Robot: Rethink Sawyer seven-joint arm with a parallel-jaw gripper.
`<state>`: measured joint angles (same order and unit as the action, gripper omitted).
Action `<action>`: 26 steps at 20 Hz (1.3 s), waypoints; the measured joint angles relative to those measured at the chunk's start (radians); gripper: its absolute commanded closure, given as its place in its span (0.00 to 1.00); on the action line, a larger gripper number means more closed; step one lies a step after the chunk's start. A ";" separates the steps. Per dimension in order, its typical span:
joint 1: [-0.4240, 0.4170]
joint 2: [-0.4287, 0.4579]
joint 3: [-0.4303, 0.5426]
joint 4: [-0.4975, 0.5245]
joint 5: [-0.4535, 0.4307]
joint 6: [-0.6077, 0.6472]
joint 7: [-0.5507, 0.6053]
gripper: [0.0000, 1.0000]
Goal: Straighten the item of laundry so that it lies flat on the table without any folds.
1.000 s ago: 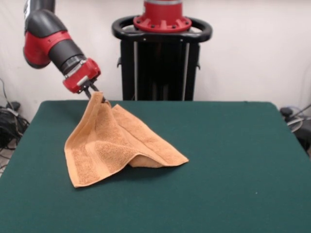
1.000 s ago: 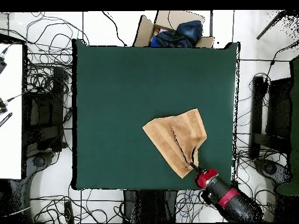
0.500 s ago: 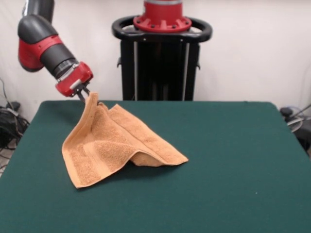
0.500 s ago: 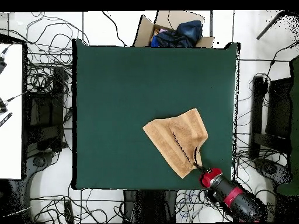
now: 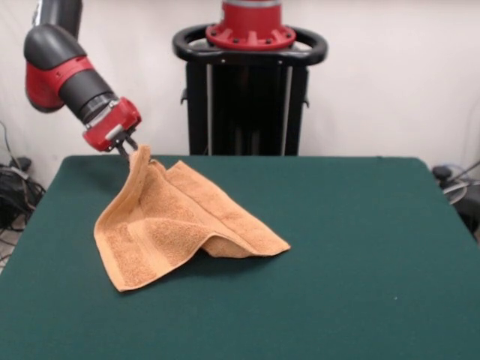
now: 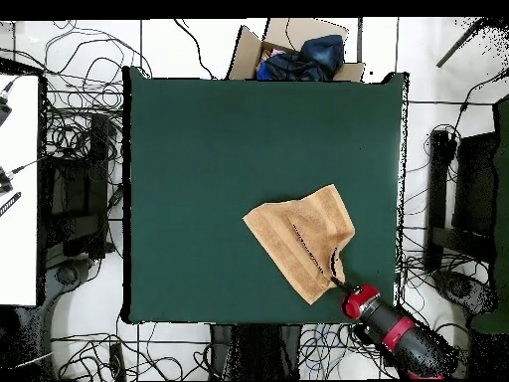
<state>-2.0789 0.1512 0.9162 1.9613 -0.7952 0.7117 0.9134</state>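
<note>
From the front, the red-and-black jaws [image 5: 132, 148] are closed on a lifted corner of the orange-tan terry towel [image 5: 180, 221], which tents down onto the dark green felt surface [image 5: 352, 255]. Overhead, the towel [image 6: 301, 244] seems folded over itself, near the surface's [image 6: 199, 169] robot-side edge.

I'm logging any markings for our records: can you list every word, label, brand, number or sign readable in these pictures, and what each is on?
None can be read.
Orange-tan terry-cloth towel: no tag or print shows.
Dark green felt-topped table: plain.
Red and black gripper and arm: no legible lettering.
Cardboard box past the table's edge: no readable print.
</note>
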 measured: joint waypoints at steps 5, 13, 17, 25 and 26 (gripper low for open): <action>0.008 0.000 0.000 -0.015 0.018 0.027 0.000 1.00; 0.018 0.000 0.000 -0.050 0.038 0.096 0.000 1.00; 0.018 0.000 0.000 -0.054 0.039 0.108 0.000 1.00; 0.017 0.000 0.000 -0.054 0.040 0.111 0.000 1.00; 0.017 0.000 0.000 -0.055 0.041 0.113 0.000 1.00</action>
<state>-2.0615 0.1514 0.9162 1.9067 -0.7537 0.8244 0.9130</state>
